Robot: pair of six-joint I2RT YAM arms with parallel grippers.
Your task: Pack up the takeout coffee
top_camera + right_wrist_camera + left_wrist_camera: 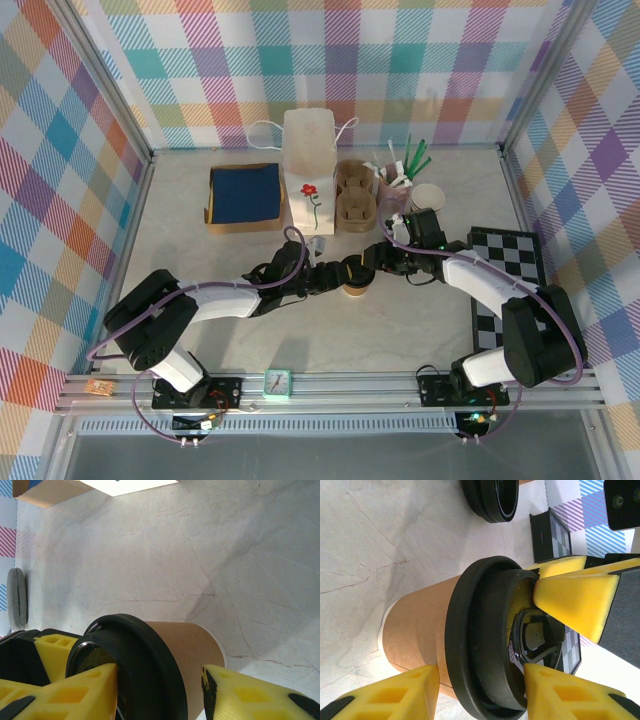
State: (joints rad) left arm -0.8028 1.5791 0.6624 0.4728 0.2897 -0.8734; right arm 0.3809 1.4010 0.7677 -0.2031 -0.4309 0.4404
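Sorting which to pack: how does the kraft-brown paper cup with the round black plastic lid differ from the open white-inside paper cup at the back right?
The lidded kraft-brown paper cup is capped in black; the open paper cup shows its white inside. The lidded cup stands centrally, the open cup farther back and right. Both stand upright.

Takeout coffee mostly visible between left pincer and right pincer

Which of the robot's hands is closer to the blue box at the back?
Left. The left hand sits just left of the takeout coffee, toward the blue box; the right hand is on the coffee's other side, farther away.
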